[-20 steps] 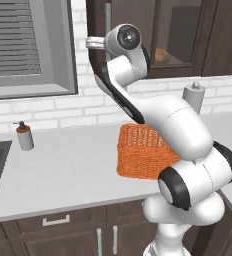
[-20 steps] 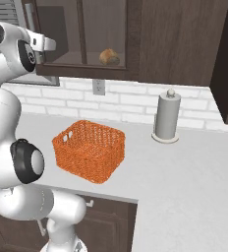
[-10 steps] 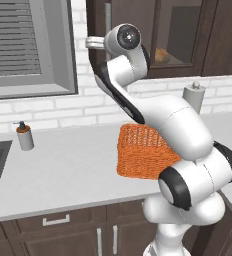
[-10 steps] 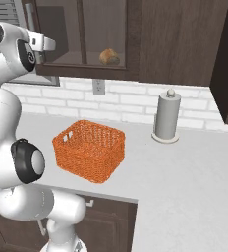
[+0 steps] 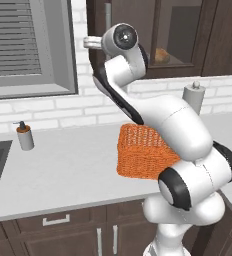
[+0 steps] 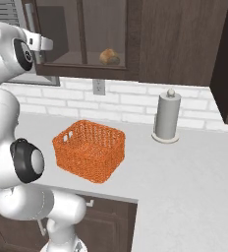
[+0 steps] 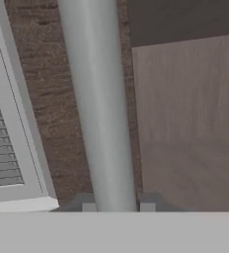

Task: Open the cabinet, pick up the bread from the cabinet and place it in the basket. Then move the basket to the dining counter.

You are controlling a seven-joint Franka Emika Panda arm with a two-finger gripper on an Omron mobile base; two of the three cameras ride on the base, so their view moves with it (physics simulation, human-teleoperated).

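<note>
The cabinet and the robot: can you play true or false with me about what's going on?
1. The gripper is shut on the cabinet handle. True.
2. The bread is lying in the basket. False: it sits behind the glass inside the cabinet.
3. The cabinet door is wide open. False: it is closed.
4. The basket stands on the grey worktop. True.
5. The paper towel holder is inside the basket. False: it stands upright on the worktop, apart from the basket.
</note>
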